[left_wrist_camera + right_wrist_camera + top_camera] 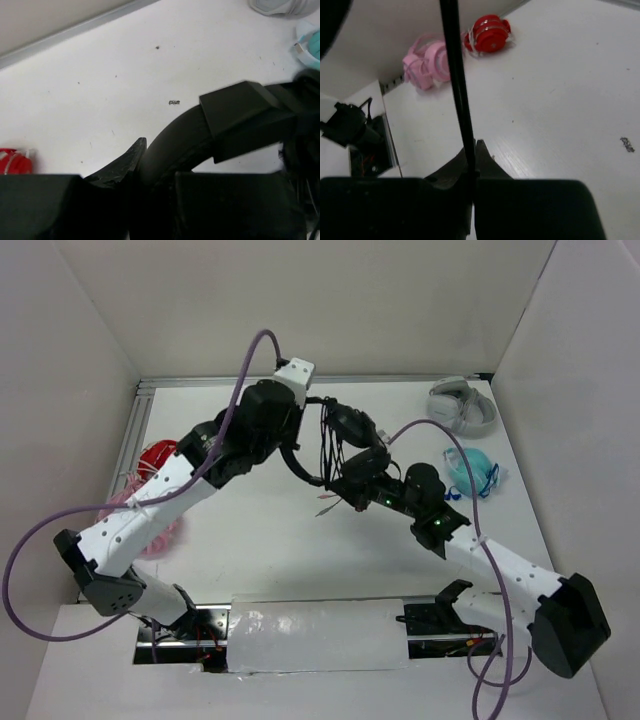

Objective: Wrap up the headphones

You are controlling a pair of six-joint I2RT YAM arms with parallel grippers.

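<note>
The black headphones (350, 427) hang above the table's middle, between my two grippers. My left gripper (289, 445) is shut on their curved headband (172, 142), which runs up to the right into an earcup arm (240, 112). My right gripper (347, 490) is shut on the thin black cable (456, 75), which runs taut from the pinched jaws to the top of the right wrist view. Several cable strands (328, 440) hang across the headset. The boom mic is not clear to see.
Grey-white headphones (462, 405) and teal headphones (470, 470) lie at the back right. Red headphones (155, 455) and pink headphones (150, 520) lie at the left, under my left arm. White walls enclose the table.
</note>
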